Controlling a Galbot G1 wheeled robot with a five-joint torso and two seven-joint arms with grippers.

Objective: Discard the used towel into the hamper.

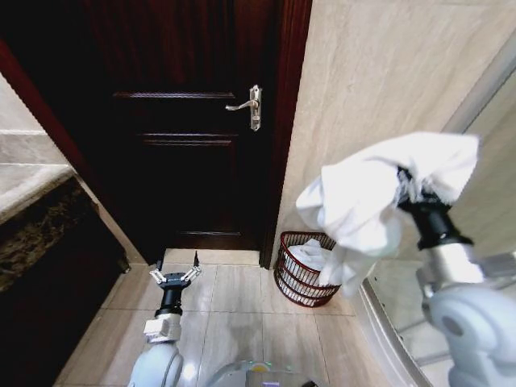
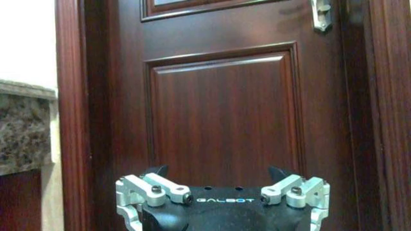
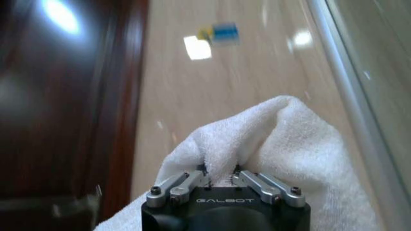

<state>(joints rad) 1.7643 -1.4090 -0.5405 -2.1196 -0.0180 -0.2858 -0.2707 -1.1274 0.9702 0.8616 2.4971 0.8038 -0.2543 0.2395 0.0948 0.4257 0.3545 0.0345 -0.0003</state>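
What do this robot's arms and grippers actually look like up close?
Both arms have smooth pale grey-white shells ending in black wrist sections. Each gripper, left and right, has a black body printed "GALBOT" in pale letters, with silver metal linkages held by dark bolts. The left gripper's fingers end in black tips.

The towel (image 1: 379, 193) is plain white with a nubby terry texture, and more white cloth lies in the hamper (image 1: 302, 278), a dark reddish-brown open weave at about 5 o'clock from the door (image 1: 185, 129). The door is deep mahogany red with a silver handle (image 1: 250, 105). Wall (image 1: 363, 89) and floor tiles (image 1: 234, 314) are pale beige; the counter (image 1: 32, 234) is mottled brown granite.
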